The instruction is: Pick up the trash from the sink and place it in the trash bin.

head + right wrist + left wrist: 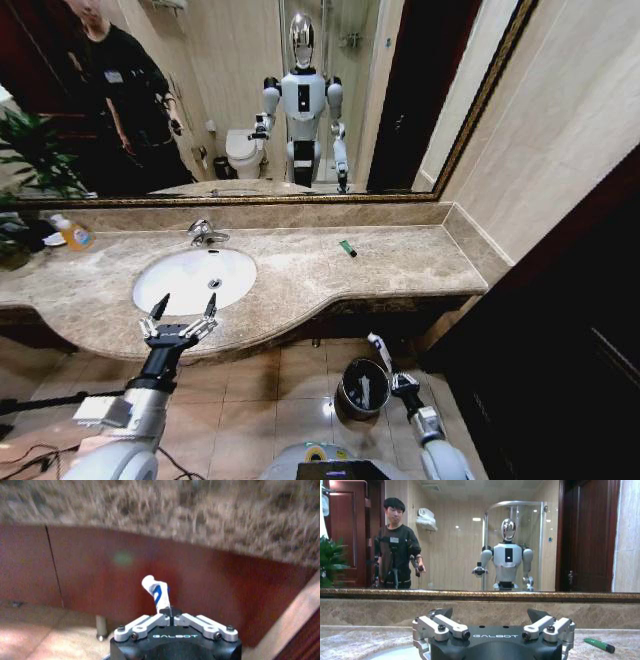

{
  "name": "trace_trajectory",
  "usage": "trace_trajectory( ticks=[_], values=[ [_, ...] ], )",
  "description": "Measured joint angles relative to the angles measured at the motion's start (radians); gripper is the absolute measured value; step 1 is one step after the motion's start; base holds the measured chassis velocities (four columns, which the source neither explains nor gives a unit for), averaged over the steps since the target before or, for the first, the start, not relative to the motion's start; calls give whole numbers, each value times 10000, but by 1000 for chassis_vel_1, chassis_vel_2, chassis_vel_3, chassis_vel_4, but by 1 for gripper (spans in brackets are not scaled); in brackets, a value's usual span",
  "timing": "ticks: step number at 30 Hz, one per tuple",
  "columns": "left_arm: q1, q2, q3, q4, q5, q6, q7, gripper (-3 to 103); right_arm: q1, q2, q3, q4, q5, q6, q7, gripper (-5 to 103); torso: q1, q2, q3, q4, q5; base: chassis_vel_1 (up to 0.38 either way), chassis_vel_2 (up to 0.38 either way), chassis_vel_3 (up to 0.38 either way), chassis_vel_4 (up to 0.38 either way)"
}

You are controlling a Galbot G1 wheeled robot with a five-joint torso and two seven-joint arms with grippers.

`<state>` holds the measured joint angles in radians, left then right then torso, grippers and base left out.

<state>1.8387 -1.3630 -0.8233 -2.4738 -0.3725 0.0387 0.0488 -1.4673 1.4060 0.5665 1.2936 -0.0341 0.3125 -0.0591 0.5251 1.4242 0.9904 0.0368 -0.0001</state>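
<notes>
Lower right of the head view: our right gripper (381, 352) is clenched on a white tube with blue marks (158, 592), its long axis upright — directly beside the trash bin (363, 387), slightly up-right of its rim. Our left gripper (184, 307) hangs spread wide at the sink (193, 279) edge; a green piece (347, 248) lies on the table (400, 262).

Warm, dim indoor light | head view bends at edges | right wrist view blurred | floor tile glare

"GALBOT" in pale capitals showing on the dark body of my left gripper (491, 624), the same "GALBOT" showing on the body of my right gripper (172, 619), no other wording coming through legibly anywhere
</notes>
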Motion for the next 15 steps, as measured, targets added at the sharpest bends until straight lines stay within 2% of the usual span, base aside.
trace_trajectory(
  ticks=[6, 15],
  values=[
    [0, 0, 0, 0, 0, 0, 0, 100, 782, 122, -78, -1749, -505, 357, 366, 0, 0, 0, 0, 0, 0, 0, 0, 0, 0],
    [0, 0, 0, -1, 0, 0, 0, 100, 1563, 263, -187, -3391, -976, 993, 932, 0, 0, 0, 0, 0, 1, 0, 0, 0, 0]
  ],
)
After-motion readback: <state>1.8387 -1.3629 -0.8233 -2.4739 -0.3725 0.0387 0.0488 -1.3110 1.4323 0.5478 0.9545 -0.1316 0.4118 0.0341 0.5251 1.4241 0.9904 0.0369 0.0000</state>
